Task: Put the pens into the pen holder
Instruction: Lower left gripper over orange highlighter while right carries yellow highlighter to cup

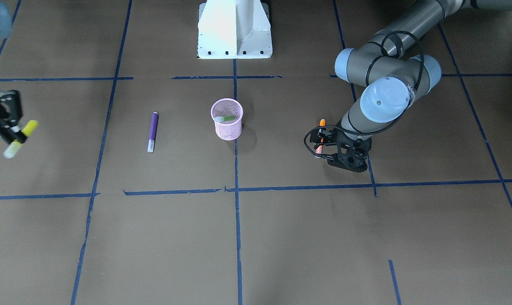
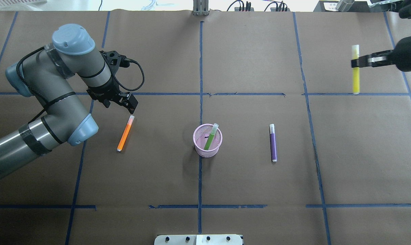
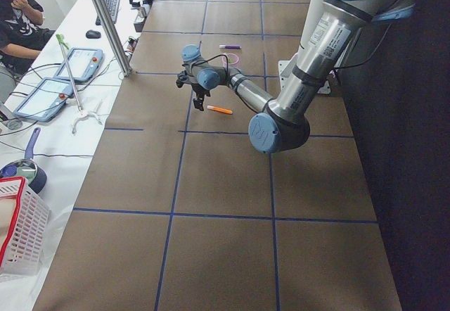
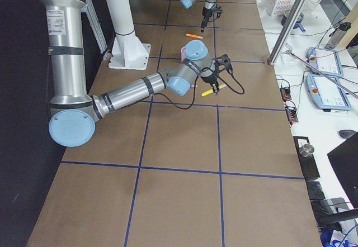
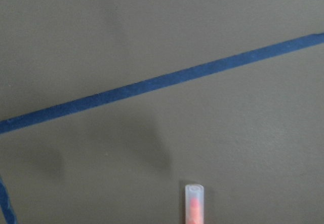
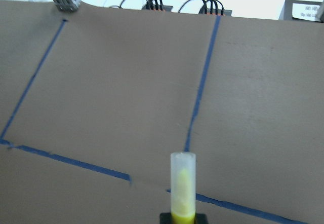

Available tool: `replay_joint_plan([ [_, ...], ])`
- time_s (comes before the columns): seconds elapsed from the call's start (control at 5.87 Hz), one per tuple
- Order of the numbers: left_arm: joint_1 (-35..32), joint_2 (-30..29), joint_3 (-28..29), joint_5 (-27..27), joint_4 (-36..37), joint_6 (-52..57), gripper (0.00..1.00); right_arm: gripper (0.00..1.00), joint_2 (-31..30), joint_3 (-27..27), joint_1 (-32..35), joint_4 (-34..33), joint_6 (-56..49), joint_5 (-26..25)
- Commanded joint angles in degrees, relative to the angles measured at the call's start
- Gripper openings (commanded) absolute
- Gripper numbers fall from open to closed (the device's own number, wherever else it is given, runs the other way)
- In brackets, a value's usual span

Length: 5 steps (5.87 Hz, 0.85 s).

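The pink mesh pen holder (image 2: pixel 207 149) stands mid-table with the green pen (image 2: pixel 210 137) leaning inside it; it also shows in the front view (image 1: pixel 228 129). The orange pen (image 2: pixel 125 133) lies flat to its left. My left gripper (image 2: pixel 130 106) hovers just beyond that pen's pale cap end (image 5: pixel 194 203), empty, and looks open. The purple pen (image 2: pixel 273 143) lies flat to the right of the holder. My right gripper (image 2: pixel 356 63) is shut on a yellow pen (image 2: pixel 355 73), held roughly level, high at the far right, well away from the holder.
Blue tape lines (image 2: pixel 200 85) divide the brown table. The white robot base (image 1: pixel 234 29) stands at the near edge. A side bench with tablets (image 3: pixel 77 65) and a white-and-red basket (image 3: pixel 17 233) runs along the far side.
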Motion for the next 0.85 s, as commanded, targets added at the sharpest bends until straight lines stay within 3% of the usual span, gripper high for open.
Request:
replay_joint_plan([
  [0.0, 1.1, -0.3, 0.8, 0.0, -0.8, -0.7, 1.0, 0.0, 4.1, 3.9, -12.3, -0.2, 10.1, -15.0],
  [0.34, 3.1, -0.6, 0.5, 4.4, -0.5, -0.9, 1.0, 0.0, 7.1, 7.7, -23.7, -1.5, 15.6, -29.0],
  [0.51, 3.9, -0.1, 0.5, 5.7, -0.5, -0.8, 1.0, 0.0, 11.1, 9.4, -29.7, -7.9, 15.8, -36.3],
  [0.68, 4.6, 0.1, 0.5, 5.8, -0.5, -0.8, 1.0, 0.0, 16.6, 13.3, -32.0, -17.2, 16.2, -38.3],
])
